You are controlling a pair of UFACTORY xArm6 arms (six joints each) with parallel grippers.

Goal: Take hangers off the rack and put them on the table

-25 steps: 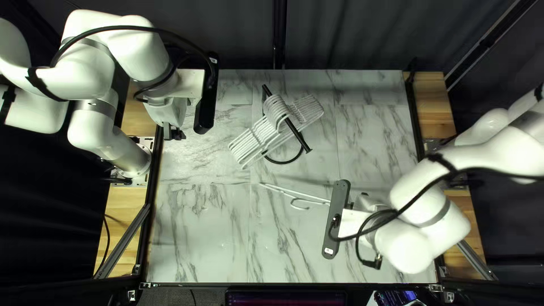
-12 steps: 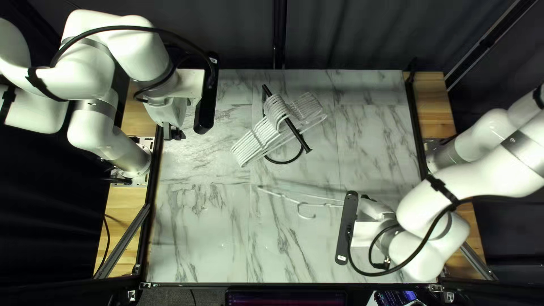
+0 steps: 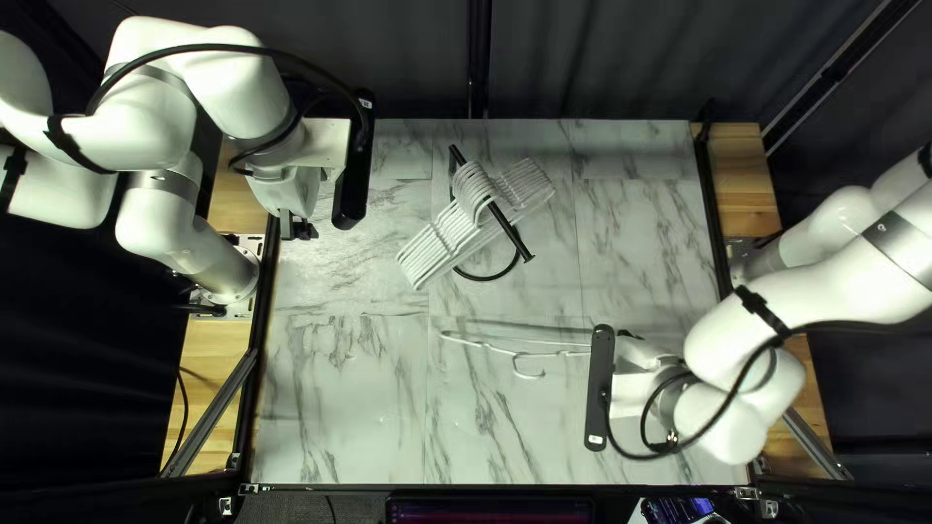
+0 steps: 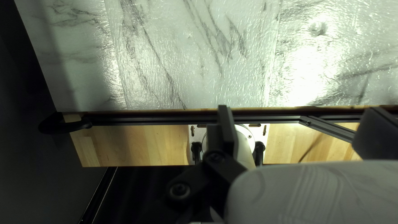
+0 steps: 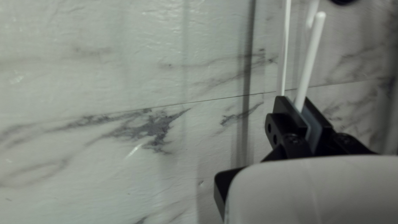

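Observation:
At the table's middle back, several white hangers (image 3: 466, 218) hang in a row on the black rack bar (image 3: 502, 222). In front of the rack, one white hanger (image 3: 510, 344) stretches sideways low over the marble, its hook (image 3: 528, 367) toward the near edge. My right gripper (image 5: 300, 104) is shut on one thin rod of that hanger (image 5: 307, 62). In the top left view its jaws are hidden under the wrist (image 3: 633, 364). My left gripper (image 4: 300, 130) is open and empty over the table's left edge, far from the rack.
The rack's black curved foot (image 3: 484, 275) lies on the marble table (image 3: 349, 393) under the hangers. A black frame rail (image 4: 155, 116) and a wooden strip (image 4: 133, 146) run along the left edge, by my left arm's base.
My right arm has lowered the single hanger toward the table. The left arm has not moved.

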